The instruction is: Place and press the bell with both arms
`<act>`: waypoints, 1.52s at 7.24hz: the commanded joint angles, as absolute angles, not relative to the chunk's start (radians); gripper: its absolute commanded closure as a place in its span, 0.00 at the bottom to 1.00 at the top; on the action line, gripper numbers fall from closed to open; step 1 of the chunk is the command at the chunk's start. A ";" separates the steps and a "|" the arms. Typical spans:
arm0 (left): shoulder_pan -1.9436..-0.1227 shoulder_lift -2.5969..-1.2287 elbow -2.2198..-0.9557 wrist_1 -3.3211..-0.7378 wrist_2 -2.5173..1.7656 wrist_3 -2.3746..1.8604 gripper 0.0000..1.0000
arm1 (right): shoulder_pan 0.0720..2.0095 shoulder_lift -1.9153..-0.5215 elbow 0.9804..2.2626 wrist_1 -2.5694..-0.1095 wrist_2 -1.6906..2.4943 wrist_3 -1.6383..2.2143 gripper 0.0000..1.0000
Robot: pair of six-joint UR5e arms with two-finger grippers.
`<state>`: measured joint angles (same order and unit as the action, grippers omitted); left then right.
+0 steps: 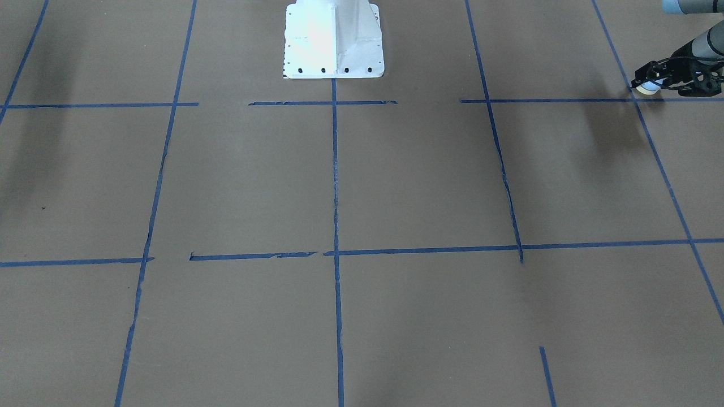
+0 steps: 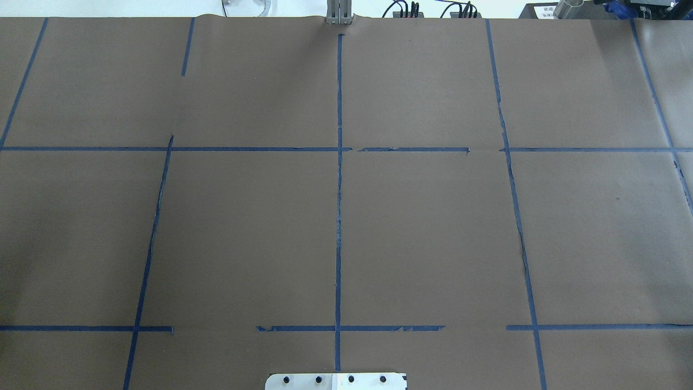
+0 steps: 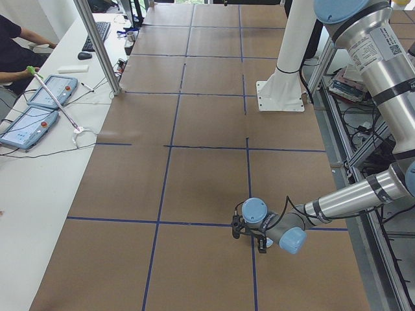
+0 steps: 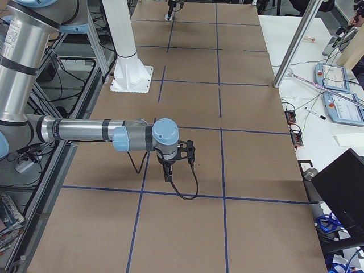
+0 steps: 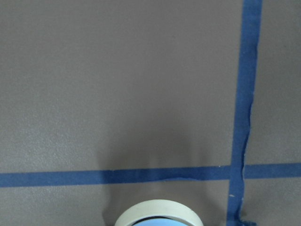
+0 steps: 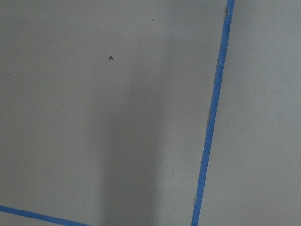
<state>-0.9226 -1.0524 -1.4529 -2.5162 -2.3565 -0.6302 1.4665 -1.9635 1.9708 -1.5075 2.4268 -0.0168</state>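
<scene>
The bell (image 1: 650, 87), light blue with a cream rim, sits between the fingers of my left gripper (image 1: 645, 82) at the far right of the front view, beside a blue tape crossing. The gripper is still open around it. In the left wrist view the bell's cream rim (image 5: 160, 214) and light blue middle show at the bottom edge, below a tape crossing. The left arm also shows in the left side view (image 3: 249, 230). My right gripper (image 4: 168, 173) shows only in the right side view, pointing down over the brown table. It is open. Neither arm shows in the overhead view.
The brown table (image 2: 433, 227) carries a grid of blue tape lines. The white pedestal (image 1: 334, 39) stands at the robot's edge. A small x mark (image 6: 111, 58) is on the paper below the right wrist. An operator (image 3: 13, 48) and tablets (image 3: 29, 123) sit on the side desk.
</scene>
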 commanded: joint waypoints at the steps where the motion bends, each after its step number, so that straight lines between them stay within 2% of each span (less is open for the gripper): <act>1: -0.922 -1.052 -1.454 -2.573 -2.359 -0.720 0.95 | 1.466 -1.963 1.973 -1.508 2.428 -0.017 0.00; 2: -0.926 -1.051 -1.474 -2.680 -2.370 -0.829 1.00 | 1.466 -1.963 1.973 -1.506 2.428 -0.017 0.00; 4: -0.923 -1.078 -1.671 -2.735 -2.399 -1.077 1.00 | 1.466 -1.962 1.973 -1.506 2.428 -0.017 0.00; 5: -0.919 -1.159 -1.707 -2.732 -2.402 -1.147 1.00 | 1.466 -1.960 1.971 -1.508 2.427 -0.017 0.00; 7: -0.849 -1.384 -1.704 -2.667 -2.404 -1.262 1.00 | 1.463 -1.953 1.968 -1.511 2.427 -0.017 0.00; 9: -0.781 -1.718 -1.706 -2.394 -2.390 -1.424 0.98 | 1.465 -1.953 1.968 -1.511 2.427 -0.015 0.00; 11: -0.701 -1.949 -1.695 -2.172 -2.300 -1.499 0.98 | 1.463 -1.954 1.968 -1.511 2.427 -0.015 0.00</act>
